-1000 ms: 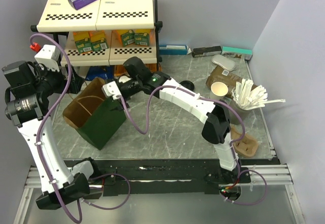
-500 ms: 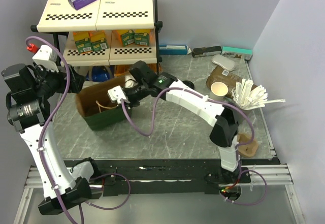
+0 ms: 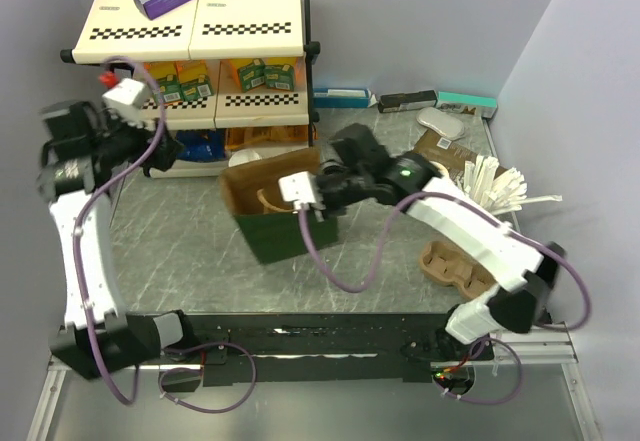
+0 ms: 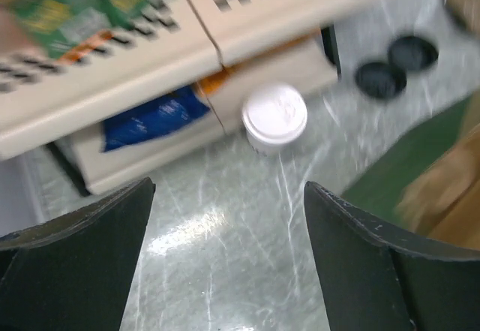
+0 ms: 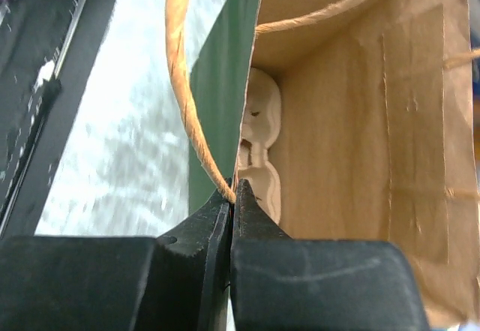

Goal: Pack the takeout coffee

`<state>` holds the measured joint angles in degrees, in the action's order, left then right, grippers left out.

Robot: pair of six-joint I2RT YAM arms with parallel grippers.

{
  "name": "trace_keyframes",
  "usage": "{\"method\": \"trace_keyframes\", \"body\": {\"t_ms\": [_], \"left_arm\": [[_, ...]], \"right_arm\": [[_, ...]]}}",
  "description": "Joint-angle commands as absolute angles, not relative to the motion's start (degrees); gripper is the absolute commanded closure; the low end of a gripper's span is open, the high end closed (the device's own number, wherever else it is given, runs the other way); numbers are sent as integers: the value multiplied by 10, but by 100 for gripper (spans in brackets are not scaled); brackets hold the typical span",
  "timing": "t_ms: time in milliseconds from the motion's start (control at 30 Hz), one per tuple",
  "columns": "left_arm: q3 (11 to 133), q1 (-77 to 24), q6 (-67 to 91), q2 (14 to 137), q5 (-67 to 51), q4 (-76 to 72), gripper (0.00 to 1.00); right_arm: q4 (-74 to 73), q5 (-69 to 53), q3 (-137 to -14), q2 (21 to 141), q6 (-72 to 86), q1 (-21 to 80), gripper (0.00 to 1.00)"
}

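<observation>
Pinching the rim of the dark green paper bag (image 3: 288, 241), the closed right claw (image 5: 231, 194) should keep it upright and open-mouthed, while the wide-open left claw (image 4: 229, 196) hovers before the white lidded coffee cup (image 4: 274, 118) on the grey marbled table (image 4: 225, 263).

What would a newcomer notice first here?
The green paper bag sits mid-table with its mouth open, and the right end effector is shut on its rim. At the back left stands the cream shelf with checkered edges. The left end effector is open and faces a white lidded cup at the shelf's foot.
</observation>
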<state>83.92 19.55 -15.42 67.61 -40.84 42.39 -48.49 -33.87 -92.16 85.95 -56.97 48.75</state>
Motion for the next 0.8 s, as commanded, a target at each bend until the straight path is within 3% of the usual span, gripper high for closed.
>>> {"method": "trace_keyframes", "body": {"t_ms": [0,33,300,600,667,700,767], "left_arm": [[832,114,-247,723,-354,440,6],[827,95,-250,730,-320,432,1],[701,21,-239,752,-305,270,1],[783,-23,-375,878,-363,352,0],[802,-26,-415,895,-373,382,1],[809,-26,-478,900,-388,399,1],[819,-27,-524,910,-404,418,1]], "right_arm": [[-540,-295,-868,768,-564,448,100],[-543,-287,-847,759,-563,440,100],[-589,-255,-805,721,-537,397,100],[-563,-254,-766,673,-528,382,98],[-575,-264,-774,673,-545,381,85],[-584,-269,-779,678,-550,381,71],[-614,-274,-792,686,-563,381,58]]}}
